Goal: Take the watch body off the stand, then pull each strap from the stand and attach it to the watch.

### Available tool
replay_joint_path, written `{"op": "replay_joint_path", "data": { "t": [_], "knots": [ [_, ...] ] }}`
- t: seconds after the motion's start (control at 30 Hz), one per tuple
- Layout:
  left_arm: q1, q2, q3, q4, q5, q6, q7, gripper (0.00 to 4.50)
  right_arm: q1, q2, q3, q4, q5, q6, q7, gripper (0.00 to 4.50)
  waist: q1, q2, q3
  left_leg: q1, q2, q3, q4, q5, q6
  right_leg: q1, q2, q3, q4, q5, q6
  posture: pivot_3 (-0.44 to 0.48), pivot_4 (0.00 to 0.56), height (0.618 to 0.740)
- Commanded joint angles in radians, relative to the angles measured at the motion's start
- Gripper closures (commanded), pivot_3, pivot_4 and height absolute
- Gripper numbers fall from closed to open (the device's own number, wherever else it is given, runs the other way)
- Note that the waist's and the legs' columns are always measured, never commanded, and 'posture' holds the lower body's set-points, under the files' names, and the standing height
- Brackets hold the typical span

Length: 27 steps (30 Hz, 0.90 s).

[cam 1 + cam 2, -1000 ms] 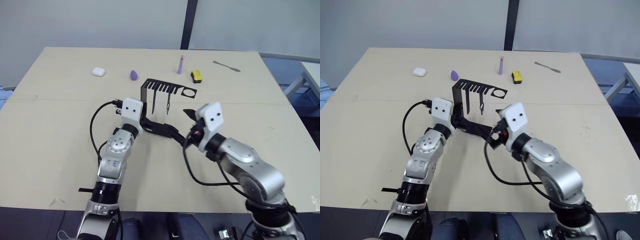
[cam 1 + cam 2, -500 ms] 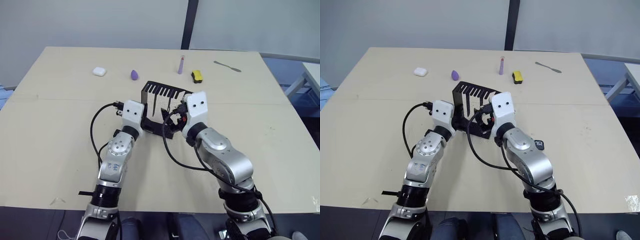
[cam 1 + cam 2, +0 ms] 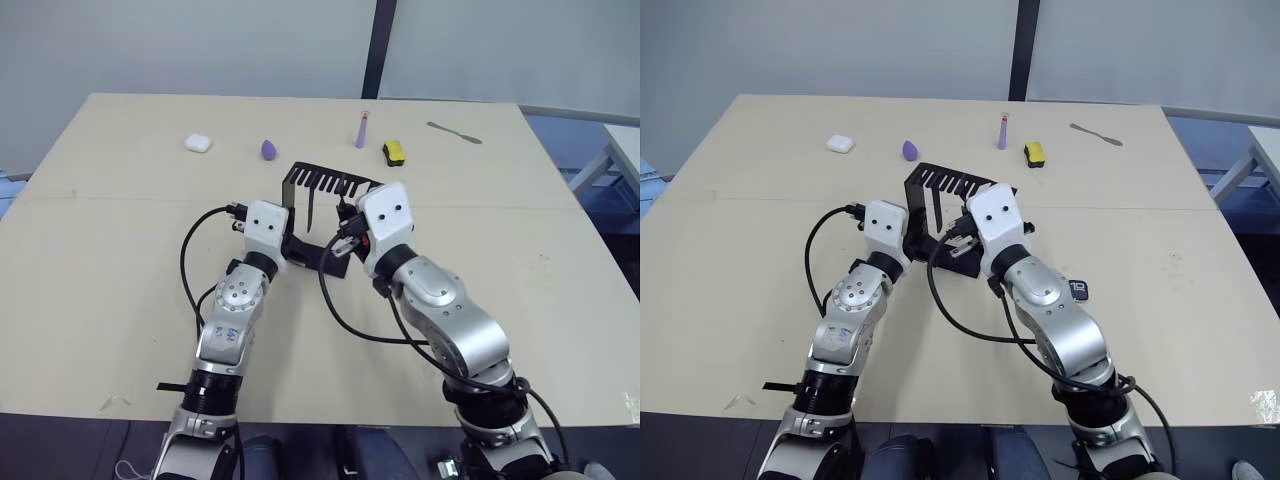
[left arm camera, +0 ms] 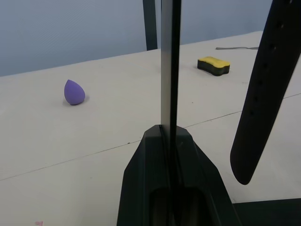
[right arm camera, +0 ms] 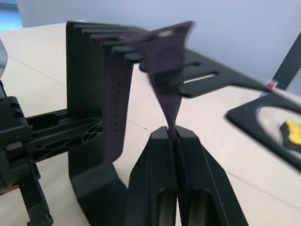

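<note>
The black stand (image 3: 325, 183) sits mid-table, its comb arm towards the far side. My left gripper (image 4: 168, 129) is shut on a thin upright edge of the stand (image 4: 169, 61), low by the base. My right gripper (image 5: 171, 133) is shut on the lower end of one dark purple strap (image 5: 168, 66), which hangs from the comb slots. The other strap (image 5: 115, 108) hangs beside it, free, and also appears in the left wrist view (image 4: 263, 89). The watch body (image 3: 1078, 290) lies flat on the table, just right of my right forearm.
Along the far side of the table lie a white case (image 3: 197, 143), a purple egg-shaped sponge (image 3: 268, 150), an upright lilac tube (image 3: 360, 130), a yellow-and-black block (image 3: 393, 152) and a thin metal tool (image 3: 453, 132). My two forearms crowd the stand from the near side.
My right arm has swung in from the right to the stand, and its gripper has gone from open to shut on a strap. The left gripper has kept its hold.
</note>
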<state>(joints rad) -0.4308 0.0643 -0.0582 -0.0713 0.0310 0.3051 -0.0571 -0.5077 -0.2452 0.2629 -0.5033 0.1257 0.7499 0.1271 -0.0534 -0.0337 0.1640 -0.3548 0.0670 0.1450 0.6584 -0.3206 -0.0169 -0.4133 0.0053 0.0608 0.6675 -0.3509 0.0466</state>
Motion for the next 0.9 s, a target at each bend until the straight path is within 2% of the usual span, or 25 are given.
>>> {"op": "replay_joint_path", "data": {
  "t": [0.03, 0.33, 0.63, 0.87, 0.9],
  "knots": [
    [0.007, -0.009, -0.013, -0.021, 0.006, -0.006, 0.0, 4.5, -0.005, -0.038, 0.0, -0.104, -0.008, -0.029, 0.062, 4.4, 0.0, 0.0, 0.0, 0.0, 0.0, 0.0, 0.0, 0.0, 0.0, 0.0, 0.0, 0.0, 0.0, 0.0, 0.0, 0.0, 0.15, 0.74],
    [0.007, -0.009, -0.008, -0.019, 0.005, 0.004, 0.0, 4.5, 0.087, -0.108, -0.052, -0.2, 0.069, -0.047, 0.19, 4.4, 0.001, 0.0, 0.0, 0.0, 0.0, 0.0, 0.0, 0.0, 0.0, 0.0, 0.0, 0.0, -0.001, 0.0, 0.0, 0.0, 0.15, 0.74],
    [0.004, -0.011, -0.015, -0.019, 0.005, 0.003, -0.009, 4.5, 0.092, -0.109, -0.028, -0.154, -0.003, -0.118, 0.182, 4.4, 0.0, 0.0, 0.0, 0.0, 0.0, 0.0, -0.001, 0.0, 0.0, 0.0, 0.0, 0.0, -0.001, 0.0, 0.0, 0.0, 0.15, 0.74],
    [0.008, 0.004, -0.003, -0.04, -0.001, 0.021, -0.019, 4.5, 0.211, -0.175, -0.152, -0.219, 0.124, -0.134, 0.295, 4.4, 0.003, 0.0, 0.0, 0.0, 0.0, 0.0, -0.001, 0.0, 0.0, 0.001, 0.0, 0.0, -0.002, 0.0, 0.0, 0.0, 0.15, 0.74],
    [0.013, 0.007, 0.003, -0.052, -0.01, 0.034, -0.026, 4.2, 0.226, -0.183, -0.174, -0.222, 0.154, -0.128, 0.314, 4.47, 0.001, 0.0, 0.0, 0.001, 0.0, 0.0, -0.001, 0.0, 0.0, 0.001, 0.0, 0.0, -0.002, 0.0, 0.0, 0.0, 0.15, 0.74]
  ]
}}
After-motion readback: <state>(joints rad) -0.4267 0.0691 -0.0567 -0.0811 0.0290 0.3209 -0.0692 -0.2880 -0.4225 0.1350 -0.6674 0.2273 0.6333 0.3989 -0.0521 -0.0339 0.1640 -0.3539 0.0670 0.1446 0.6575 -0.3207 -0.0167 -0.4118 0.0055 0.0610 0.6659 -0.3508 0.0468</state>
